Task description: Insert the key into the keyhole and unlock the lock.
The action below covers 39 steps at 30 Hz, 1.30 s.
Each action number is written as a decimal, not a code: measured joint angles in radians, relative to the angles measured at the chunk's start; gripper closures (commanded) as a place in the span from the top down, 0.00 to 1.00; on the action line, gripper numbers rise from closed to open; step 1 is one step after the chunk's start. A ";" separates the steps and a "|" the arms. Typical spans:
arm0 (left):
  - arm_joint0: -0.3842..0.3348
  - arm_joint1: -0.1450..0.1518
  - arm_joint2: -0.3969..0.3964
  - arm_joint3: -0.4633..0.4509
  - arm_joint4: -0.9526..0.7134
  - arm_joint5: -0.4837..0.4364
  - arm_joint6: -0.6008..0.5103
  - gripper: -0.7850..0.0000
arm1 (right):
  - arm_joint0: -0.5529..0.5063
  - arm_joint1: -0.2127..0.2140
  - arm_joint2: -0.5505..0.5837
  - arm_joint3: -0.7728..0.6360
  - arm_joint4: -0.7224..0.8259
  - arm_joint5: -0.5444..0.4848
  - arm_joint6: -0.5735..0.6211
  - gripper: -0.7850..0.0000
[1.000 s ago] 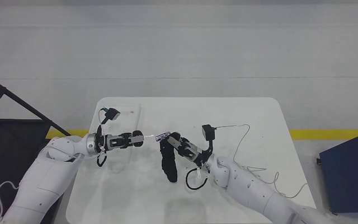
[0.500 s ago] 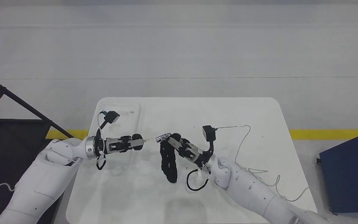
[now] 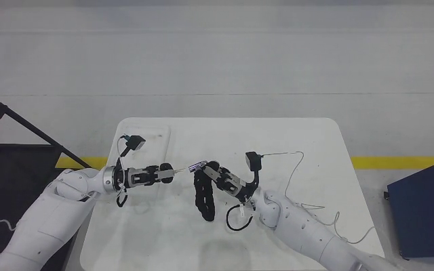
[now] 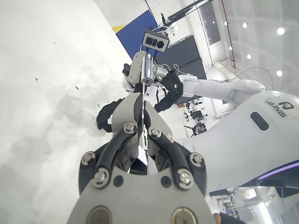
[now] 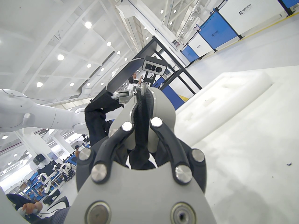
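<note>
Left gripper [image 4: 140,97]: fingers pressed together, pinching the key [image 4: 142,91] by its head. The thin blade sticks out past the fingertips.
Key tip sits just short of the keyhole [image 4: 147,81] in the end face of the lock [image 4: 147,68].
Lock: chrome cylinder, held in the air above the table [image 3: 305,156], pointing end-on at the left gripper.
Right gripper [image 5: 142,92]: fingers closed on the lock's black sleeve [image 5: 140,117], with the chrome body [image 5: 122,95] just beside the fingertips.
Top view: left gripper [image 3: 169,171] and right gripper [image 3: 207,167] face each other near mid-table. Key [image 3: 179,170] and lock [image 3: 198,164] lie in line between them; the sleeve [image 3: 203,200] hangs clear of the table.
White foam tray [image 3: 146,132] at the far left corner, well apart.
Writing: blue-and-white panels [image 5: 252,3] in the room carry print; not transcribed.
</note>
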 measured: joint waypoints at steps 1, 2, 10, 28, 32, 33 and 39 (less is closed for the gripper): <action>-0.003 0.001 0.005 0.004 -0.002 -0.001 0.001 0.00 | 0.000 0.000 0.000 0.000 0.000 0.000 0.000 0.00; -0.006 0.002 0.010 0.008 -0.003 -0.002 0.002 0.00 | 0.000 0.000 0.000 0.000 0.000 0.000 0.000 0.00; -0.024 0.014 0.040 0.010 -0.016 -0.017 0.017 0.00 | 0.000 0.000 0.000 0.000 0.000 0.000 0.000 0.00; -0.046 0.040 0.102 -0.001 -0.029 -0.048 0.048 0.00 | 0.000 0.000 0.000 0.000 0.000 0.000 0.000 0.00; -0.051 0.046 0.116 -0.004 -0.033 -0.058 0.058 0.00 | 0.000 0.000 0.000 0.000 0.000 0.000 0.000 0.00; -0.053 0.047 0.118 -0.004 -0.033 -0.060 0.060 0.00 | 0.000 0.000 0.000 0.000 0.000 0.000 0.000 0.00; -0.064 0.054 0.138 -0.004 -0.031 -0.074 0.074 0.00 | 0.000 0.000 0.000 0.000 0.000 0.000 0.000 0.00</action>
